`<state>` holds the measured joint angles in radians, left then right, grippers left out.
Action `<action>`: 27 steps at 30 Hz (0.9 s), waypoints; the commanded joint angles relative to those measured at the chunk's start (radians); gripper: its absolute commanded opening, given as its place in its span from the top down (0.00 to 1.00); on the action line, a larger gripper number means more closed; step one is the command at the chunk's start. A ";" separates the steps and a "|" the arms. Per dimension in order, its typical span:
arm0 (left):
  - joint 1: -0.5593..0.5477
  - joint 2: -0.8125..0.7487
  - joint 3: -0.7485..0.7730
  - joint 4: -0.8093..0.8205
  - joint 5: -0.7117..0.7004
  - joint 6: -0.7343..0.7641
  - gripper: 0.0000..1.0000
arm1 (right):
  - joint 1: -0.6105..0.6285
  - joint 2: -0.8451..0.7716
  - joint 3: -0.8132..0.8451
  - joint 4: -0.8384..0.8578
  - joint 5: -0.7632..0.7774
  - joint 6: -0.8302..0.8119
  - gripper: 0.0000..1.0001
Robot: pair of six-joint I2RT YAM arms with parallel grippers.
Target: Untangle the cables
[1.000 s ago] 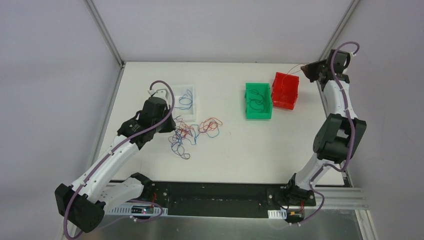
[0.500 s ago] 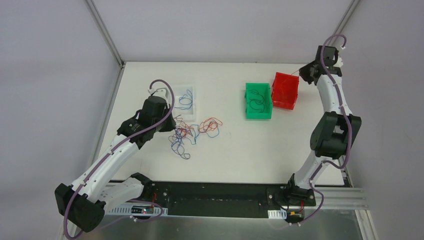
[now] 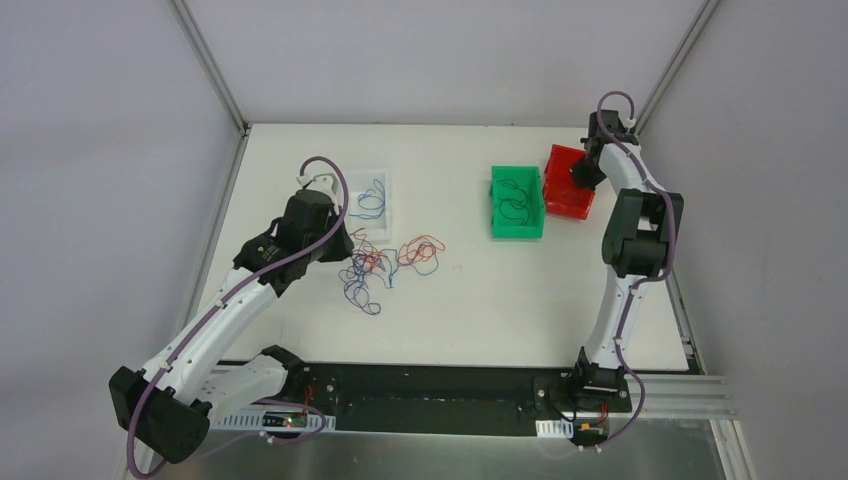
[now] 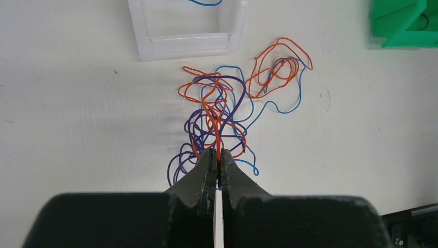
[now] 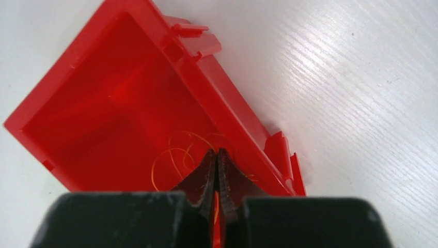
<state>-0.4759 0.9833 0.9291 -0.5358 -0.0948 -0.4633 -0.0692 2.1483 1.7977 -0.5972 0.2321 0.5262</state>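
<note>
The cables (image 3: 375,268) lie tangled in red, blue and purple on the white table left of centre; the left wrist view shows the same cables (image 4: 222,111) spread ahead of the fingers. My left gripper (image 3: 345,250) is shut at the tangle's near edge, and in its own view the left gripper (image 4: 217,156) pinches a red strand. My right gripper (image 3: 578,180) is low over the red bin (image 3: 570,208), shut, with a thin red cable (image 5: 175,155) coiled in the red bin (image 5: 222,98) and running up between the tips of the right gripper (image 5: 217,153).
A green bin (image 3: 517,230) holding a black cable (image 3: 515,200) stands just left of the red bin. A clear tray (image 3: 385,235) with a blue cable (image 3: 372,200) sits behind the tangle. Grey walls close the back and sides.
The right arm swung in from the back right corner to over the red bin and lowered the thin red cable into it. The left arm stayed still.
</note>
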 commanded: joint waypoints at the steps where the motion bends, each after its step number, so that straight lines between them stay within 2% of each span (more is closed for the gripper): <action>1: 0.005 -0.013 0.016 0.013 0.025 0.007 1.00 | 0.010 -0.017 0.099 -0.108 0.028 -0.026 0.93; 3: 0.005 -0.010 0.020 0.014 0.030 0.008 1.00 | 0.015 -0.069 0.076 -0.090 0.005 -0.040 0.66; 4: 0.005 -0.007 0.024 0.013 0.037 0.009 1.00 | 0.018 -0.101 0.058 -0.076 -0.004 -0.048 0.56; 7: 0.005 0.006 0.032 0.013 0.052 0.010 1.00 | 0.030 -0.197 0.017 -0.052 -0.027 -0.066 0.44; 13: 0.005 0.019 0.034 0.014 0.080 -0.001 1.00 | 0.096 -0.372 -0.053 -0.075 -0.090 -0.093 0.34; 21: 0.005 -0.012 0.022 0.013 0.067 0.010 1.00 | 0.367 -0.662 -0.425 0.106 -0.237 -0.109 0.34; 27: 0.005 -0.039 -0.018 0.014 0.039 -0.012 1.00 | 0.568 -0.677 -0.595 0.243 -0.240 -0.071 0.36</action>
<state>-0.4759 0.9775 0.9279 -0.5358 -0.0303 -0.4633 0.4198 1.4654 1.2640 -0.4622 0.0071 0.4366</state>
